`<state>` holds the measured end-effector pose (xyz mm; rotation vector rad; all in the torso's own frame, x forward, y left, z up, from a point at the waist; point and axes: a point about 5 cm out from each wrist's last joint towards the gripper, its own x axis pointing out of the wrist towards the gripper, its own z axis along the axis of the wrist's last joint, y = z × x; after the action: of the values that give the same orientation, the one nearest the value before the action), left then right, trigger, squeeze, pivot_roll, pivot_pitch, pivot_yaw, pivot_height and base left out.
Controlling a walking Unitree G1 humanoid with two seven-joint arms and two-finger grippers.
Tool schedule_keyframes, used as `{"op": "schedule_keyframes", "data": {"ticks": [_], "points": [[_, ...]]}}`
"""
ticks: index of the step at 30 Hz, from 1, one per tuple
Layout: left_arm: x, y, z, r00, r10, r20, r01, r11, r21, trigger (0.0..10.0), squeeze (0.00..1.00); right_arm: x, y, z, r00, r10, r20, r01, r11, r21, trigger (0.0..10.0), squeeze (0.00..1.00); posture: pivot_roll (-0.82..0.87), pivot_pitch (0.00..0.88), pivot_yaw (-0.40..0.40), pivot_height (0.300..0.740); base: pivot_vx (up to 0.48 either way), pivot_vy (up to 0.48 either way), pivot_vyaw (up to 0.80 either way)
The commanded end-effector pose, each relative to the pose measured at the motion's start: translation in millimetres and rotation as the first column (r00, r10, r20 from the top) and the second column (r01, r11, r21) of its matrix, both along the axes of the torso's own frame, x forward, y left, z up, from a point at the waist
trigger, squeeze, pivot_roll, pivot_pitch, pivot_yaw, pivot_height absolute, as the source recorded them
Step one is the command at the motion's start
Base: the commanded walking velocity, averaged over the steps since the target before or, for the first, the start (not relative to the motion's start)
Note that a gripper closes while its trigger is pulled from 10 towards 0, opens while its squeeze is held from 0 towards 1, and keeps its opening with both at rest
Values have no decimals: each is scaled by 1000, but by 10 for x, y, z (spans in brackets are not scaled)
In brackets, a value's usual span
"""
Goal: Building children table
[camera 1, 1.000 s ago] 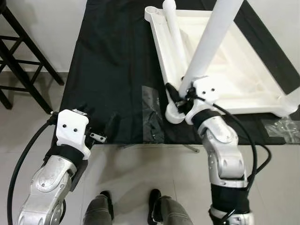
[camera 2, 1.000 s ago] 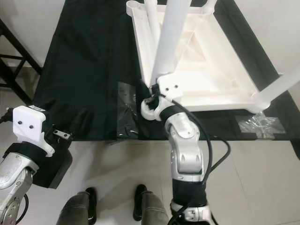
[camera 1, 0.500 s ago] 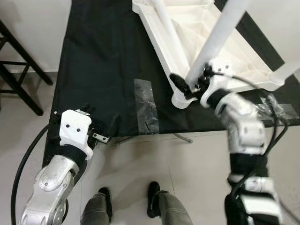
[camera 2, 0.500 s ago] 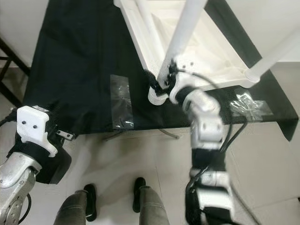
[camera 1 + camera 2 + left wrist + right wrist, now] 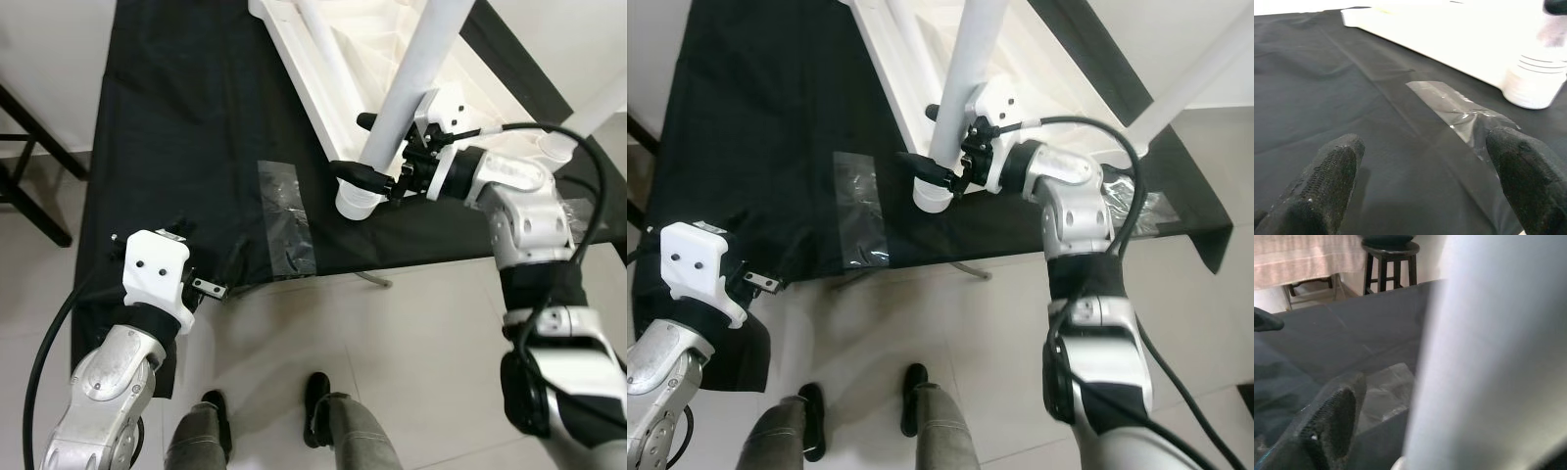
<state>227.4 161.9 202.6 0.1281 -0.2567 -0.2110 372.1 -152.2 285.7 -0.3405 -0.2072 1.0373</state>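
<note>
The white children's table (image 5: 318, 122) lies upside down on a black cloth. One white leg (image 5: 411, 88) stands upright in the near corner socket (image 5: 355, 201). My right gripper (image 5: 349, 144) reaches in from the right at the base of that leg, one black finger in front of it and one behind. In the right wrist view a gap shows between the finger (image 5: 1334, 421) and the leg (image 5: 1488, 357), so the gripper is open. My left gripper (image 5: 1425, 186) hovers open and empty over the cloth near the front left edge.
A strip of clear tape lies flat on the cloth between the grippers, another (image 5: 588, 211) at the right edge. A second leg (image 5: 602, 103) stands at the right corner. A person's feet (image 5: 318, 406) are on the tiled floor below. A black stool (image 5: 29, 176) stands left.
The whole picture shifted, so the camera moved. My right arm now reaches the leg's base from the right instead of from below. The left gripper holds the same pose.
</note>
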Motion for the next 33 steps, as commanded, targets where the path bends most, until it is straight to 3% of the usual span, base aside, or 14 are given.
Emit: {"op": "schedule_keyframes", "data": {"ticks": [1,2,3,4,18,20,21,22,23,24,26,27,29,33], "points": [[-38,-7,-8,1000,2,-9,-2,1000,-1,10000,0,41,30,-96,1000,-2,-24,1,1000,-30,4588,0,172,351,-154,740,0,0,0],[-39,-3,-8,1000,7,-9,-7,1000,4,10000,0,57,41,-114,1000,-1,-27,0,999,-37,2118,0,174,352,-154,740,0,0,0],[-39,-3,-8,1000,7,-9,-7,1000,4,10000,0,57,41,-114,1000,-1,-27,0,999,-37,2118,0,174,352,-154,740,0,0,0],[-40,-1,-8,1000,10,-10,-10,1000,5,10000,0,64,47,-130,1000,1,-28,-2,999,-43,0,0,175,353,-154,740,0,0,0],[-42,14,-12,1000,24,-13,-24,1000,12,10000,0,44,-127,-388,996,1,-84,-3,1000,-27,0,0,173,343,-147,740,0,0,0],[-44,19,-20,1000,23,-15,-23,1000,12,10000,0,58,-168,-420,988,-118,-95,122,992,37,0,0,152,342,-147,740,0,0,0],[-44,19,-20,1000,23,-15,-23,1000,12,10000,0,58,-168,-420,988,-118,-95,122,992,37,0,0,152,342,-147,740,0,0,0],[-48,22,-22,1000,22,-16,-22,1000,12,10000,0,73,-165,-449,967,-237,-91,245,966,87,0,0,150,344,-148,740,0,0,0],[-48,22,-22,1000,22,-16,-22,1000,12,10000,0,73,-165,-449,967,-237,-91,245,966,87,0,0,150,344,-148,740,0,0,0],[-48,23,-27,1000,20,-19,-20,1000,14,10000,0,112,-174,-468,853,-514,-95,522,831,193,0,0,146,345,-143,740,0,0,0],[-47,30,-31,1000,18,-26,-18,1000,9,10000,0,-187,77,-781,701,-687,-190,713,677,184,0,0,128,350,-143,740,0,0,0],[-40,37,-33,999,17,-28,-17,1000,12,10000,0,-354,238,-890,694,-688,-210,719,673,173,0,0,136,355,-132,740,0,0,0],[-27,38,-28,1000,15,-27,-15,1000,13,10000,0,-502,423,-1000,711,-663,-235,701,694,164,0,0,135,349,-129,740,0,0,0],[-17,33,-16,1000,12,-23,-12,1000,13,10000,0,-492,457,-1037,692,-677,-252,720,676,160,0,0,141,346,-127,740,0,0,0]]}}
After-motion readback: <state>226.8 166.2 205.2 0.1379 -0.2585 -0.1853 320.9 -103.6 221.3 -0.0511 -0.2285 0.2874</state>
